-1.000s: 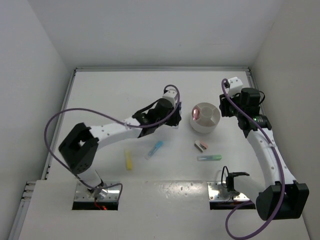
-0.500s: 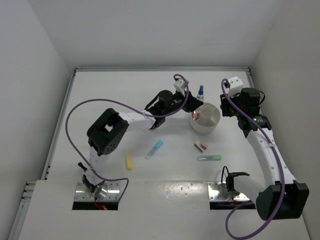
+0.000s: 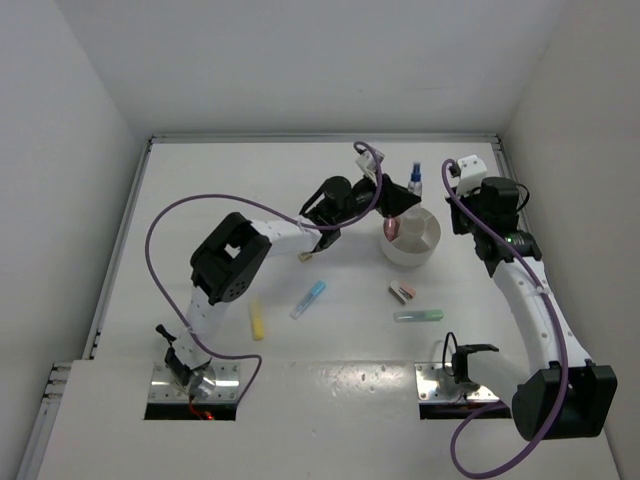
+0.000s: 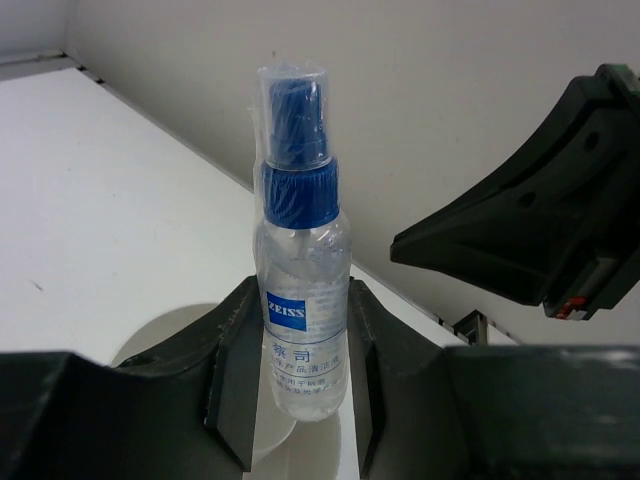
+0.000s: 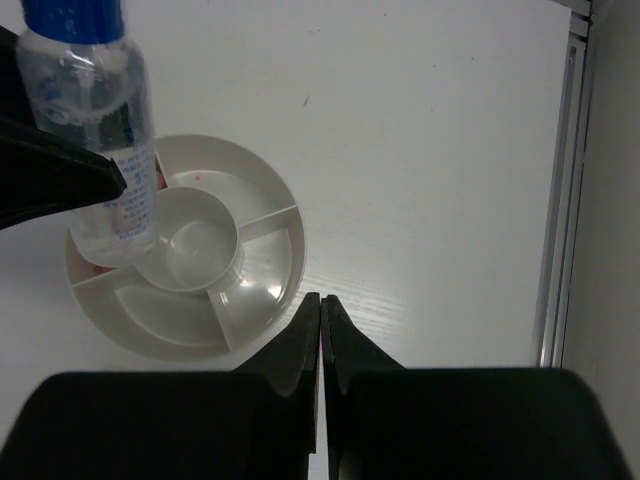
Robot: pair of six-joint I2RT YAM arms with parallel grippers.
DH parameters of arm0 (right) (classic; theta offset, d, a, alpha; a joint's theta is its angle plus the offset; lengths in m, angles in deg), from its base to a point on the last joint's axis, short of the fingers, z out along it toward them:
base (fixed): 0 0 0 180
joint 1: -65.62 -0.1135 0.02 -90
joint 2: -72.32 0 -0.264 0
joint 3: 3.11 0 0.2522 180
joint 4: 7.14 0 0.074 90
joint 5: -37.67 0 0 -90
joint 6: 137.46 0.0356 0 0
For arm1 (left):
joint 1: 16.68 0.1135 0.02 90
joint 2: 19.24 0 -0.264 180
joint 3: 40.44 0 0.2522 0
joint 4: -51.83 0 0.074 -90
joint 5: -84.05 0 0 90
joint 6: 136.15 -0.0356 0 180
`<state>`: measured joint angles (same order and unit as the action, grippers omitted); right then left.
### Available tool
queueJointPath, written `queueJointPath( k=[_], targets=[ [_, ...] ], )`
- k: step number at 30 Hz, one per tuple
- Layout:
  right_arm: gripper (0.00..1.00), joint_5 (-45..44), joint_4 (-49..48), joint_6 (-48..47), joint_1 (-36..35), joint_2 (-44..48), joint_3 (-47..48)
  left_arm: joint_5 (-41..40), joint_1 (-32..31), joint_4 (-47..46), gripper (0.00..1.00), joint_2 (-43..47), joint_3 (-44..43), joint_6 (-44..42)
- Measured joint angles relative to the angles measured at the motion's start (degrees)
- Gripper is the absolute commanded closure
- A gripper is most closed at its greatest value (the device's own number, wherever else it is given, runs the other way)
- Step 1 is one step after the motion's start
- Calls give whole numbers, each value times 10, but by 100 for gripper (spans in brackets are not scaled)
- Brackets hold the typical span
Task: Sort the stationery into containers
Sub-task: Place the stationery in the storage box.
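Stationery, top view: bottle hangs upright over the far rim of the dish. Green stick and others lie loose on the worktop.

Left wrist: left gripper clamps the bottle low on its body, cap up. Top-heavy hold, could pivot. Right arm sits close by, so clash risk.

Right wrist: right gripper fully closed, empty, near the dish's edge. Bottle looks nearer a divider than mid-compartment. Released upright, I reckon it tips out of the shallow dish.

Count: 1 white dish, 1 blue-capped bottle, 3 loose sticks: blue stick, yellow stick, green stick — plus 1 brown-pink block, 1 tan block, 1 pink piece in the dish.
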<state>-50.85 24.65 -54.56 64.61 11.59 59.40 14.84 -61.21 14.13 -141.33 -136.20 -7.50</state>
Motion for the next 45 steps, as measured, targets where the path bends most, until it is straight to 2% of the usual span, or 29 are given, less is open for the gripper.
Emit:
queueJointPath(
  k=[15, 23, 26, 30, 41, 45],
  targets=[
    [100, -5, 0, 0, 0, 0, 0, 13, -4, 9, 98, -75, -43, 19],
    [98, -9, 0, 0, 0, 0, 0, 15, -6, 37, 83, -75, -51, 12],
    [98, -9, 0, 0, 0, 0, 0, 14, -7, 59, 82, -75, -57, 5],
    [97, -10, 0, 0, 0, 0, 0, 14, -9, 77, 74, -75, -68, -5],
    [97, -10, 0, 0, 0, 0, 0, 13, -9, 123, 68, -94, -86, -28],
    [96, -10, 0, 0, 0, 0, 0, 13, -9, 129, 63, -94, -90, -35]
  ],
)
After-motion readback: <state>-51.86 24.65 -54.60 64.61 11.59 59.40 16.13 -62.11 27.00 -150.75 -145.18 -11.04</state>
